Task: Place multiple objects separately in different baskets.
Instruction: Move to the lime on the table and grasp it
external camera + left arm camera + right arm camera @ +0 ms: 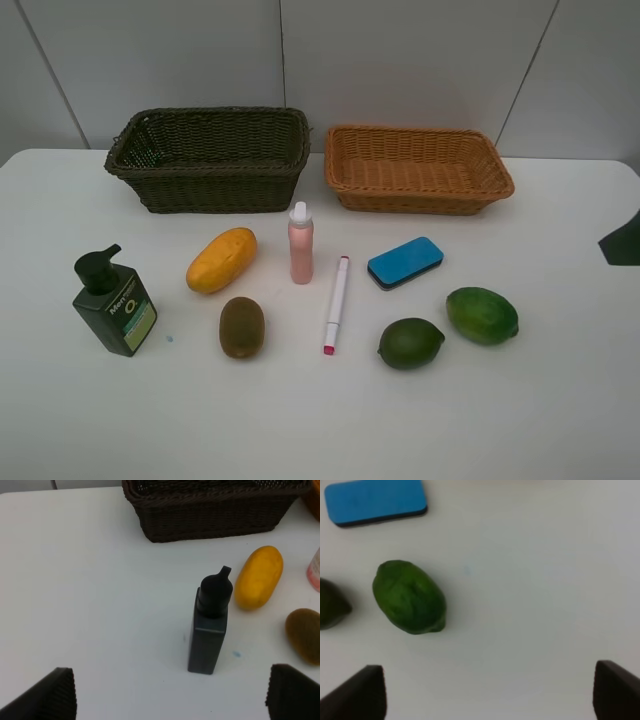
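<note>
The left gripper (172,695) hangs above the white table (560,410) with its jaws spread wide and holds nothing. The dark green pump bottle (115,305) stands upright ahead of it, in line with the gap between the fingers and clear of both. The right gripper (490,692) is likewise spread wide and empty. The lighter green fruit (482,315) lies ahead of it, off toward one finger, not touched.

All eight items rest on the table, outside the baskets. The dark olive-brown basket (210,188) and the orange-tan basket (415,200) sit side by side along the far edge, near each other but apart. The dark one is on the left and is the deeper.

Item layout, left to right in the high view:
- The pump bottle stands at the far left
- The yellow mango (221,260) lies tilted in front of the dark basket
- The brown kiwi (242,327) lies near the mango, on the camera side
- The pink spray bottle (301,245) stands upright between the mango and the white marker (336,305)
- The marker lies lengthwise, red tip toward the camera
- The blue eraser (405,262) lies flat in front of the orange-tan basket
- The darker green fruit (410,343) lies near the lighter one – apart, not touching
</note>
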